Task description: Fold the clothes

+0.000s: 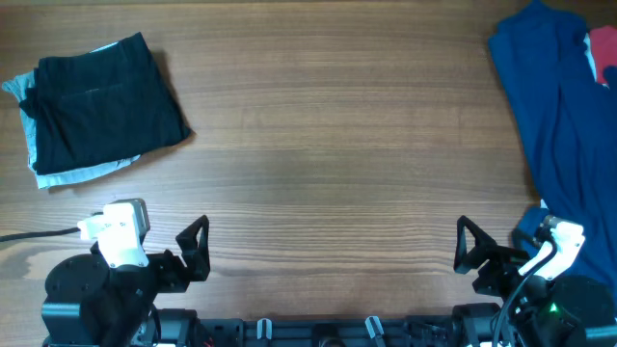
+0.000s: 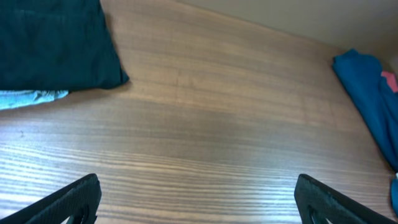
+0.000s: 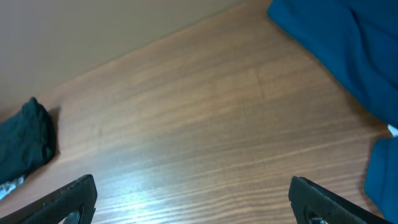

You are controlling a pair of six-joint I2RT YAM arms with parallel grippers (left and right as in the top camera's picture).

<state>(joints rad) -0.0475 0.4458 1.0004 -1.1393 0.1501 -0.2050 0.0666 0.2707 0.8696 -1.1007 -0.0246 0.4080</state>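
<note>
The black garment lies folded into a compact rectangle at the table's far left, on top of a light-blue denim piece. It also shows in the left wrist view and, small, in the right wrist view. My left gripper is open and empty at the front left, well short of the garment; its jaws stand wide apart over bare wood. My right gripper is open and empty at the front right.
A royal-blue cloth lies spread along the table's right side down to the right arm, with a pink item on it. It shows in both wrist views. Denim edge pokes out under the garment.
</note>
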